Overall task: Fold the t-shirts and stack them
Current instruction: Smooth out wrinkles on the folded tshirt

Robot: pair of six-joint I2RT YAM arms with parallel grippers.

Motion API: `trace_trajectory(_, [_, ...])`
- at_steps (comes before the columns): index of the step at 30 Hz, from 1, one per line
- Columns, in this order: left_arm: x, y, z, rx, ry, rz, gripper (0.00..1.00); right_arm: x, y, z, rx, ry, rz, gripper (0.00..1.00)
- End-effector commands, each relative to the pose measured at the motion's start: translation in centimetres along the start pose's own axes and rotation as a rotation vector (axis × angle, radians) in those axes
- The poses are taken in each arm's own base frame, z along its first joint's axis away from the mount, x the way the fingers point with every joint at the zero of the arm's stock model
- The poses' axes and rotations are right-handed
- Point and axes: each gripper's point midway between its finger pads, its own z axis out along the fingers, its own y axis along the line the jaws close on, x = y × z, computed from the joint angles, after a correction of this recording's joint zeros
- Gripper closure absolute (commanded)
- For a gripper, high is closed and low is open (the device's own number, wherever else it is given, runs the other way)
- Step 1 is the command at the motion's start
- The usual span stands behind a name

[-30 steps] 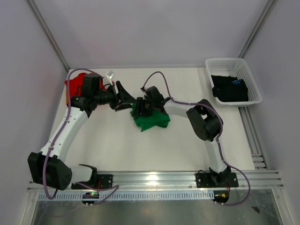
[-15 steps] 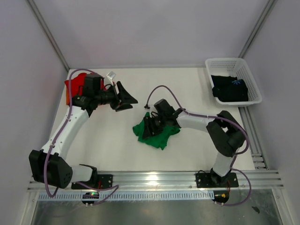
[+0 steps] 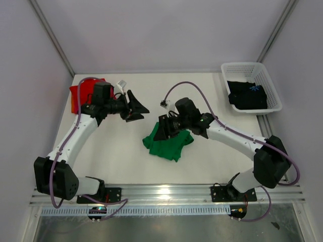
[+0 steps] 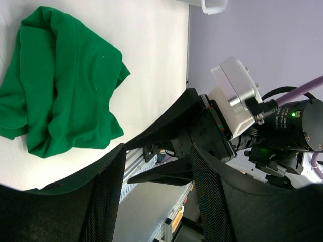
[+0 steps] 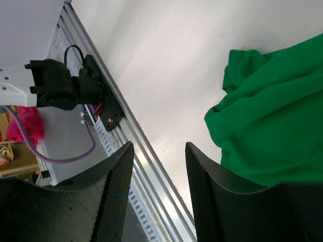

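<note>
A bright green t-shirt (image 3: 166,144) lies crumpled in the middle of the table. It also shows in the left wrist view (image 4: 60,85) and the right wrist view (image 5: 272,131). My right gripper (image 3: 164,130) hovers over the shirt's far-left edge, open, with nothing between its fingers (image 5: 159,166). To the left, my left gripper (image 3: 137,108) is raised and points toward the right gripper, open and empty (image 4: 157,169). A red t-shirt (image 3: 79,94) lies at the far left behind the left arm. A black t-shirt with a blue print (image 3: 247,96) sits in the basket.
The white lattice basket (image 3: 250,65) stands at the back right corner. A metal rail (image 3: 166,191) runs along the near edge with both arm bases on it. A pink cloth (image 5: 25,126) shows beyond the rail, off the table.
The green t-shirt has shifted from beside the left gripper toward the near edge. The right arm has swung out with it and now sits just above it. The left gripper has barely moved.
</note>
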Motion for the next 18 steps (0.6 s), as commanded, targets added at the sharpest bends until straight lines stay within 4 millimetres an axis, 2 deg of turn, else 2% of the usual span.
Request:
trace_trajectory(1, [-0.4, -1.2, 0.0, 0.053, -0.003, 0.036, 0.44, -1.5, -1.1, 0.6, 0.077, -0.065, 0.076, 0.50])
trace_trajectory(7, [-0.2, -1.1, -0.3, 0.042, -0.008, 0.044, 0.44, 1.8, -5.0, 3.0, 0.154, -0.008, 0.138, 0.50])
trace_trajectory(10, [0.0, -0.9, -0.5, 0.031, -0.008, 0.052, 0.44, 2.8, -5.6, 3.2, 0.177, 0.032, 0.159, 0.50])
trace_trajectory(18, [0.1, -0.4, -0.6, 0.010, -0.017, 0.053, 0.44, 5.4, -6.7, 0.1, 0.318, 0.115, 0.183, 0.50])
